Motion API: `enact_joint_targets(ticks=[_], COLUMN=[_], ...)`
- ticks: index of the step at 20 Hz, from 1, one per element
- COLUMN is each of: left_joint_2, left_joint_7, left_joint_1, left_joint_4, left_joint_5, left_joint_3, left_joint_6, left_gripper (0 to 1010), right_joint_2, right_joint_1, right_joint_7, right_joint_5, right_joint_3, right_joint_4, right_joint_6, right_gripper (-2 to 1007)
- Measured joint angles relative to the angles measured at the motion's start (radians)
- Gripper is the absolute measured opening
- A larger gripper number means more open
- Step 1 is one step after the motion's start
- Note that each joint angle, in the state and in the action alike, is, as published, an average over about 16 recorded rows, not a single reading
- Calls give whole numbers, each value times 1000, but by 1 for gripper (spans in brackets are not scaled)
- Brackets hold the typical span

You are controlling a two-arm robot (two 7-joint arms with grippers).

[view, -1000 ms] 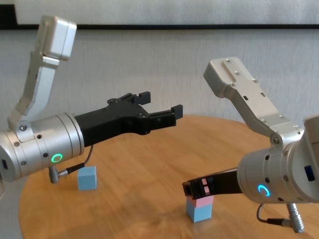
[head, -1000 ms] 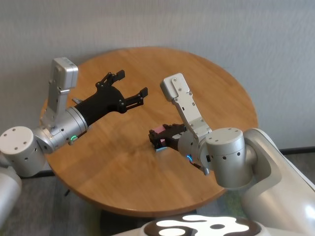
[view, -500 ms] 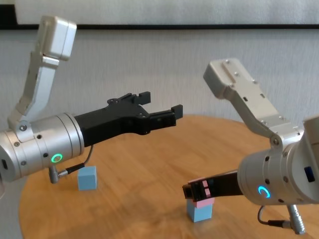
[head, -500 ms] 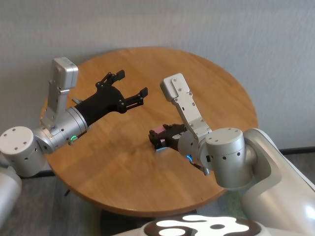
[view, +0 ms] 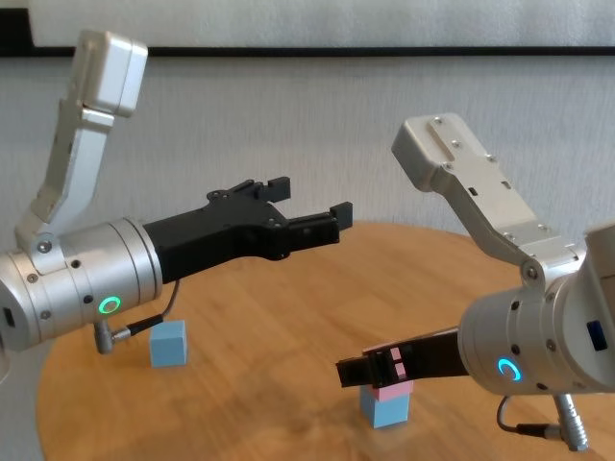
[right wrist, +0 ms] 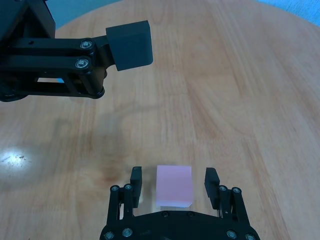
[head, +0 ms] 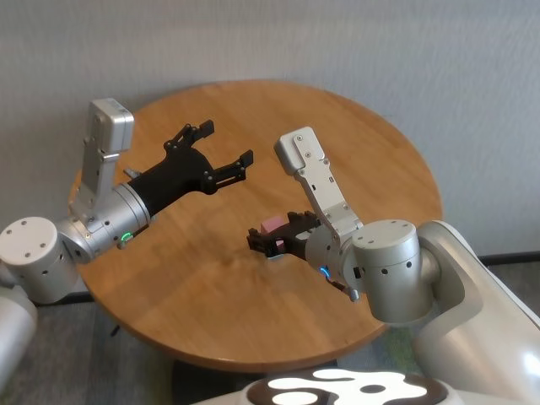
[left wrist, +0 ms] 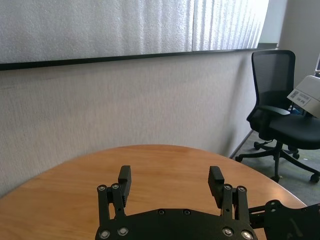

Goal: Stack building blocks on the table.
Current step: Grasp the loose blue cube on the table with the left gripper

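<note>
Pink block (view: 390, 388) sits on one blue block (view: 387, 409), right gripper (right wrist: 173, 180) open around it; second blue block (view: 168, 343) near the tabletop's left edge remains unstacked, left gripper (head: 221, 152) open above.

On the table (head: 371, 152), near its middle, one block (view: 388, 385) sits squarely on top of another block (view: 387, 410). The right gripper (right wrist: 174, 182) straddles the upper block, a finger (right wrist: 136, 178) on either side with a gap to each. A third block (view: 168, 343) stands alone, well apart to the left. The left gripper (head: 218, 149) hangs above the table's left half, higher than the stack and behind it.
</note>
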Motion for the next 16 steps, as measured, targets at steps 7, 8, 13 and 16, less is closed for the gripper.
enact_joint_targets(ticks=[7, 8, 13, 16], left_joint_2=[0, 0, 0, 0], left_joint_7=[0, 0, 0, 0], left_joint_1=[0, 0, 0, 0], left_joint_4=[0, 0, 0, 0], left_joint_5=[0, 0, 0, 0], left_joint_3=[0, 0, 0, 0], left_joint_6=[0, 0, 0, 0], left_gripper=[1002, 1002, 1001, 1001], right_joint_2=[11, 14, 31, 43], right_joint_1=[-21, -26, -55, -73], right_joint_7=[10, 12, 22, 25], right_joint_5=[-5, -7, -21, -34], right_joint_3=[14, 17, 35, 47], right_joint_4=[-32, -39, -80, -102], right_joint_6=[-68, -85, -188, -250], right_gripper=[916, 936, 995, 1005])
